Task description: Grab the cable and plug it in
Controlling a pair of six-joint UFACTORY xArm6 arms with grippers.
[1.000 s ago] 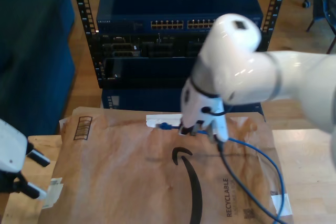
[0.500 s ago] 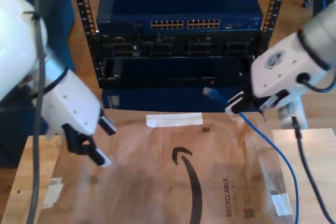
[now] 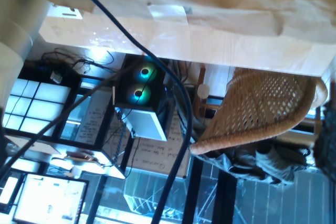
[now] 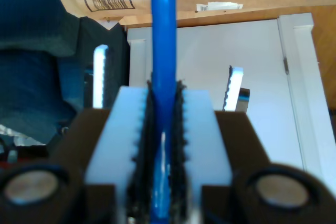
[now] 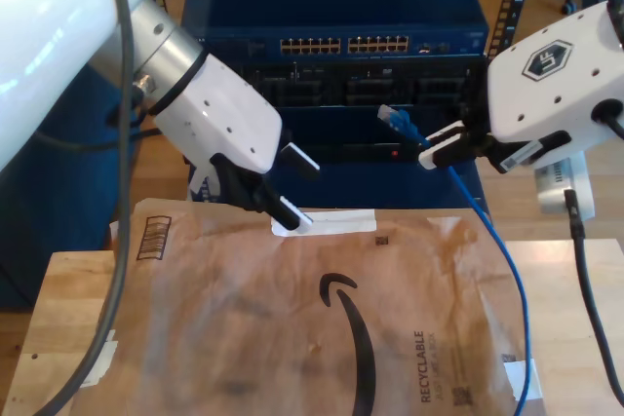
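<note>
The cable [image 5: 490, 237] is thin and bright blue. It hangs from my second gripper [image 5: 441, 151] at the exterior view's right and trails down over the table's right edge. Its small plug [image 5: 394, 119] sticks out of the jaws toward the rack front, in the air just before the dark panel. In the second wrist view the cable [image 4: 162, 45] runs straight between the serrated pads [image 4: 195, 124], which are shut on it. My first gripper [image 5: 308, 194] hangs open at the exterior view's left-centre, above the back edge of the envelope, with nothing between its fingers.
A blue network switch [image 5: 331, 17] with a row of ports [image 5: 343, 45] sits in the black rack behind the table. A brown paper envelope [image 5: 292, 328] with a white tape strip [image 5: 331, 222] covers the wooden table [image 5: 58, 299]. A wicker chair [image 3: 257, 108] stands beyond the table edge.
My second gripper has lifted the plug higher and nearer the rack front. My first arm has swung toward the middle, its open gripper now over the envelope's back edge.
</note>
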